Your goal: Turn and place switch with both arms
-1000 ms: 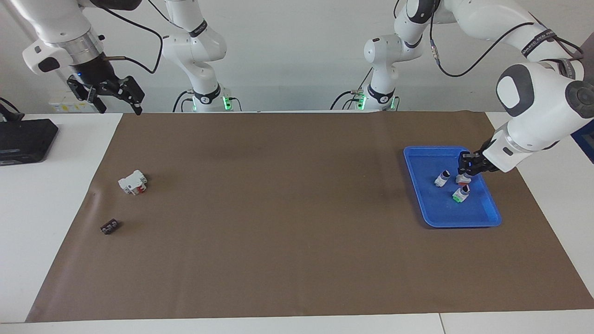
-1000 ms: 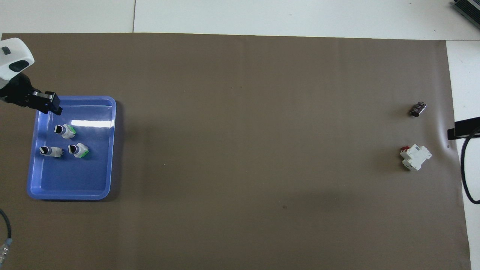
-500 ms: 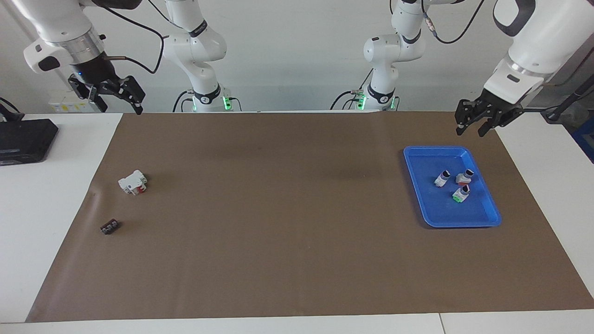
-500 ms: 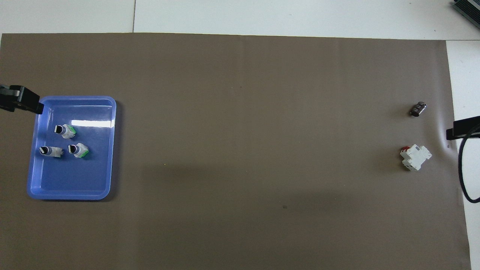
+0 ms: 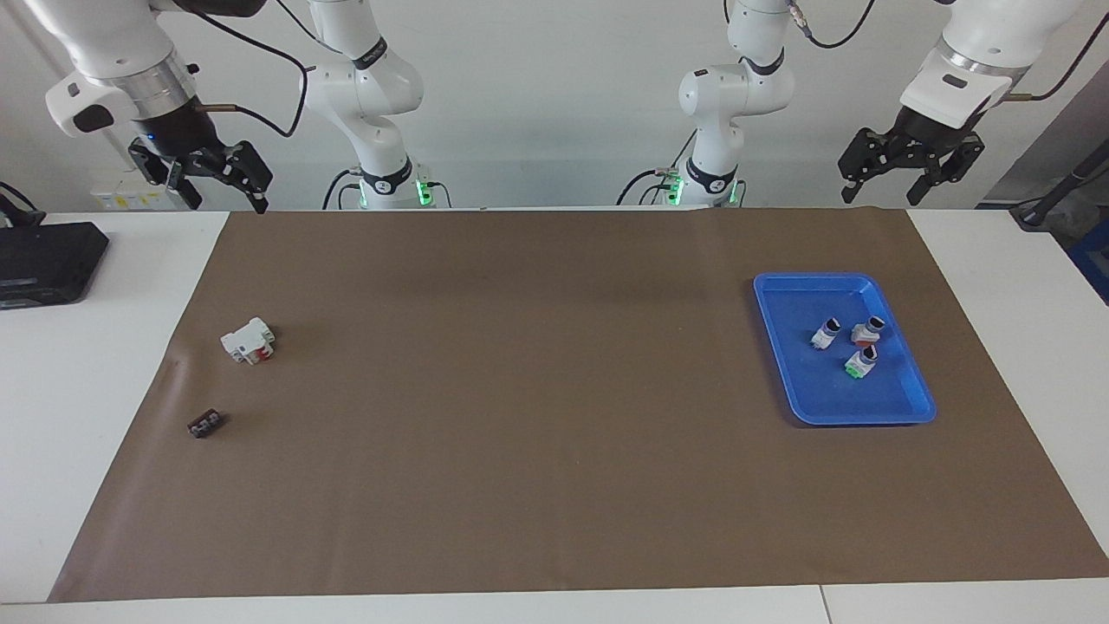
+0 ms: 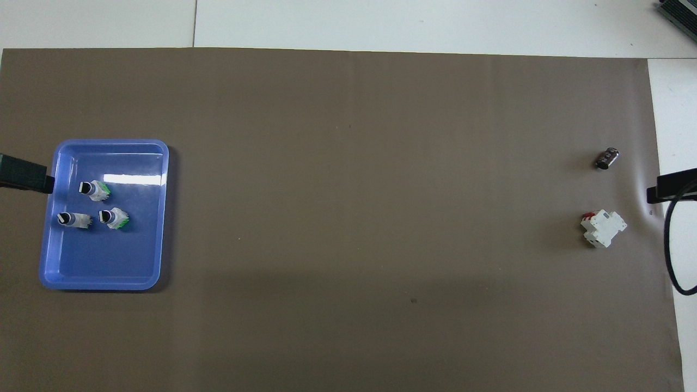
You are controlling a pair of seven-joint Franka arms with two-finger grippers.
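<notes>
Both tools hang raised, jaws wide, empty: left tool (image 5: 910,169) at 1 o'clock, right tool (image 5: 208,173) at 11. Switch (image 5: 860,361) lies in blue tray (image 5: 780,347), green end toward 7 o'clock. Descend vertically; avoid neighbouring switches.

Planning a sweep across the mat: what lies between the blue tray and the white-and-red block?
Nothing: only bare brown mat between the blue tray and the white-and-red block, clearest in the overhead view.

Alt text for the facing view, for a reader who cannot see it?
Three small white push-button switches lie in a blue plastic tray on a brown mat toward the left arm's end. The left gripper and right gripper hang open and empty, raised. A white-and-red block and a small dark part lie toward the right arm's end.
</notes>
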